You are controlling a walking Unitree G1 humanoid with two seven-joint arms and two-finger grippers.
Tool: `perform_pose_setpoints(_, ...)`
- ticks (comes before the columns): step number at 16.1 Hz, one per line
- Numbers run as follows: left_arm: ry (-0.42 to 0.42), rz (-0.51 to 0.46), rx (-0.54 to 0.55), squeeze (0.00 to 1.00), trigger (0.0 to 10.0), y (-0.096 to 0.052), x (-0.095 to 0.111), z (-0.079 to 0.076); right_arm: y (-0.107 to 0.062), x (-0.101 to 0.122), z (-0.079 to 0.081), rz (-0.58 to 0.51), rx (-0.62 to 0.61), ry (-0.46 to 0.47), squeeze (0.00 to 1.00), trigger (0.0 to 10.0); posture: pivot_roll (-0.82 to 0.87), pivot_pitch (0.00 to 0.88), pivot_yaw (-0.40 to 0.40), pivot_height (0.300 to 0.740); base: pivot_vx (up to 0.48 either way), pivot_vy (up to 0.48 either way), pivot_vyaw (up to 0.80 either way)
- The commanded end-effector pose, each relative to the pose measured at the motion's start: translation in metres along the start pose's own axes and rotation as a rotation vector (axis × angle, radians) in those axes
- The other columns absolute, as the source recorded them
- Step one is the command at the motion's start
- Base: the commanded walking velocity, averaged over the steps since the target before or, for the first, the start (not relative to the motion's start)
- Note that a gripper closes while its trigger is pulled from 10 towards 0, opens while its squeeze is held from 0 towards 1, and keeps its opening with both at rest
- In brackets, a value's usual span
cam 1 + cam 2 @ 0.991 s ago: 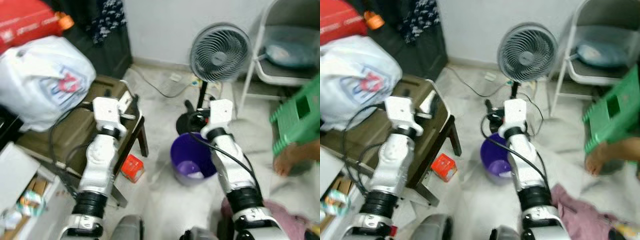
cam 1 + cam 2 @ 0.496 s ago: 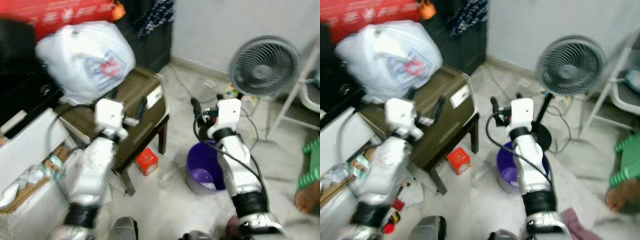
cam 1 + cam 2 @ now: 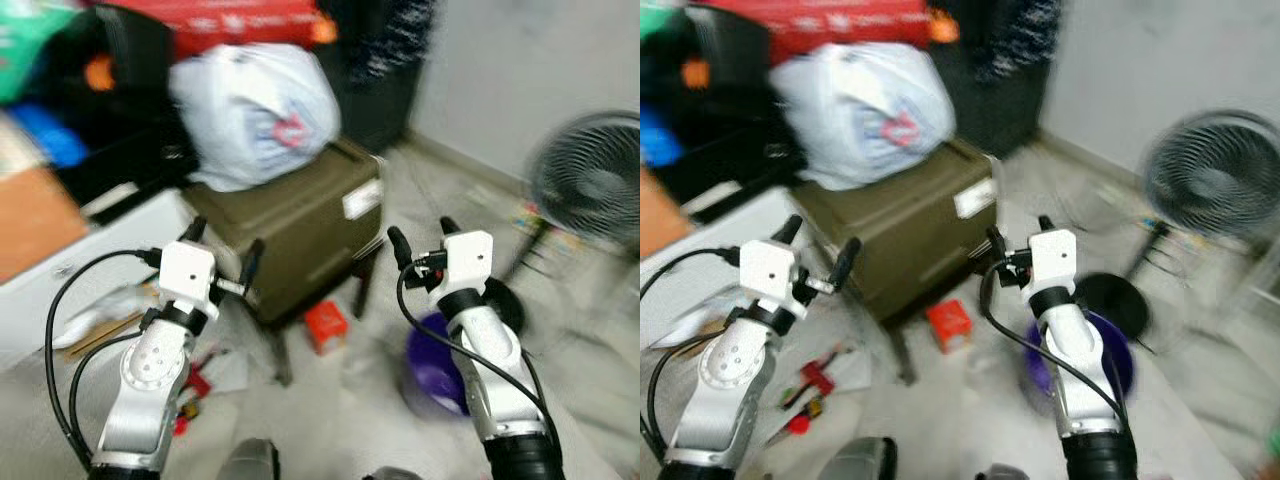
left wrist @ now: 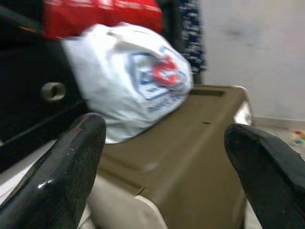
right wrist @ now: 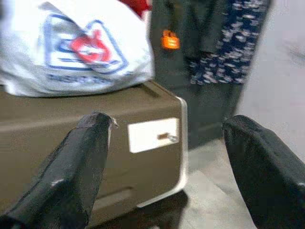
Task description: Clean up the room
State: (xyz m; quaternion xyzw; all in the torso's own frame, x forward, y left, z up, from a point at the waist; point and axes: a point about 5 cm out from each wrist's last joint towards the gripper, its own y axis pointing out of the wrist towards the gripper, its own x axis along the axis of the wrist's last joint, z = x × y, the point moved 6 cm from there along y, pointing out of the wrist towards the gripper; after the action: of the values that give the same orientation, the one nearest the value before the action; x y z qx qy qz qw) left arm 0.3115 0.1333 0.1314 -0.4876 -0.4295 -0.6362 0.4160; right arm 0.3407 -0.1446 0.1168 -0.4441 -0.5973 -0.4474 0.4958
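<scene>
Both my arms were raised in front of me, empty. My left gripper [image 3: 222, 258] had its fingers spread wide, and my right gripper [image 3: 420, 236] was spread wide too; neither touched anything. On the floor just below them lay scattered litter: small red bits [image 3: 812, 378] by my left arm, a red box [image 3: 326, 325] under the edge of the olive-brown bin [image 3: 300, 225], and a purple bucket [image 3: 432, 365] beside my right forearm. Beyond, a full white plastic bag [image 3: 255, 110] sat on the bin's lid, with a red package [image 3: 245, 17] above it. Farther off to my right stood a fan [image 3: 1210, 185], blurred. I judged the cleanup barely begun: nothing was in hand, and the floor clutter was all left to gather.
</scene>
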Motion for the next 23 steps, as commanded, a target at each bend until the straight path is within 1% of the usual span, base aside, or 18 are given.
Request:
perform_pose_setpoints(1, 0.0, -0.007, -0.002, 0.0, 10.0, 0.003, 0.005, -0.001, 0.0, 0.004, -0.003, -0.002, -0.008, -0.007, 0.0, 10.0, 0.01, 0.039, -0.02, 0.74, 0.0, 0.0, 0.8)
perform_pose_setpoints(5, -0.005, -0.003, -0.023, 0.0, 10.0, 0.003, 0.006, -0.007, -0.002, 0.004, -0.004, 0.007, -0.006, -0.009, 0.0, 10.0, 0.01, 0.048, -0.021, 0.74, 0.0, 0.0, 0.8)
perform_pose_setpoints(7, -0.004, -0.001, -0.046, 0.0, 10.0, 0.003, 0.006, -0.013, -0.004, 0.001, -0.009, 0.019, -0.018, -0.018, 0.0, 10.0, 0.01, 0.048, -0.017, 0.74, 0.0, 0.0, 0.8)
perform_pose_setpoints(9, -0.005, 0.001, -0.052, 0.0, 10.0, 0.003, 0.006, -0.013, -0.005, -0.001, -0.012, 0.027, -0.03, -0.022, 0.0, 10.0, 0.01, 0.048, -0.017, 0.74, 0.0, 0.0, 0.8)
perform_pose_setpoints(13, -0.008, 0.005, -0.052, 0.0, 10.0, 0.004, 0.007, -0.012, -0.006, -0.003, -0.013, 0.033, -0.035, -0.024, 0.0, 10.0, 0.01, 0.051, -0.017, 0.74, 0.0, 0.0, 0.8)
perform_pose_setpoints(14, -0.005, 0.027, -0.068, 0.0, 10.0, 0.002, 0.002, -0.013, -0.007, -0.004, -0.015, 0.037, -0.04, -0.034, 0.0, 10.0, 0.01, 0.051, -0.017, 0.74, 0.0, 0.0, 0.8)
perform_pose_setpoints(16, -0.001, 0.091, -0.148, 0.0, 10.0, -0.003, -0.011, -0.023, -0.008, -0.009, -0.023, 0.048, -0.062, -0.06, 0.0, 10.0, 0.01, 0.052, -0.018, 0.74, 0.0, 0.0, 0.8)
perform_pose_setpoints(17, -0.006, 0.091, -0.195, 0.0, 10.0, -0.007, -0.011, -0.03, -0.01, -0.017, -0.033, 0.072, -0.1, -0.068, 0.0, 10.0, 0.01, 0.052, -0.017, 0.74, 0.0, 0.0, 0.79)
perform_pose_setpoints(18, -0.019, 0.094, -0.209, 0.0, 10.0, -0.007, -0.011, -0.032, -0.012, -0.023, -0.041, 0.093, -0.129, -0.074, 0.0, 10.0, 0.02, 0.052, -0.016, 0.74, 0.0, 0.0, 0.79)
perform_pose_setpoints(19, -0.038, 0.109, -0.227, 0.0, 10.0, -0.009, -0.014, -0.032, -0.014, -0.03, -0.049, 0.115, -0.154, -0.085, 0.0, 10.0, 0.02, 0.051, -0.015, 0.74, 0.0, 0.0, 0.79)
perform_pose_setpoints(21, -0.028, 0.154, -0.257, 0.0, 10.0, -0.02, -0.024, -0.027, -0.02, -0.043, -0.059, 0.157, -0.176, -0.104, 0.0, 10.0, 0.02, 0.05, -0.013, 0.74, 0.0, 0.0, 0.55)
perform_pose_setpoints(22, -0.019, 0.205, -0.259, 0.0, 10.0, -0.031, -0.037, -0.02, -0.025, -0.054, -0.064, 0.19, -0.189, -0.119, 0.0, 10.0, 0.02, 0.05, -0.013, 0.74, 0.0, 0.0, 0.42)
perform_pose_setpoints(23, -0.015, 0.245, -0.272, 0.0, 10.0, -0.042, -0.047, -0.015, -0.029, -0.065, -0.069, 0.225, -0.222, -0.092, 0.0, 10.0, 0.04, 0.049, -0.005, 0.74, 0.0, 0.0, 0.0)
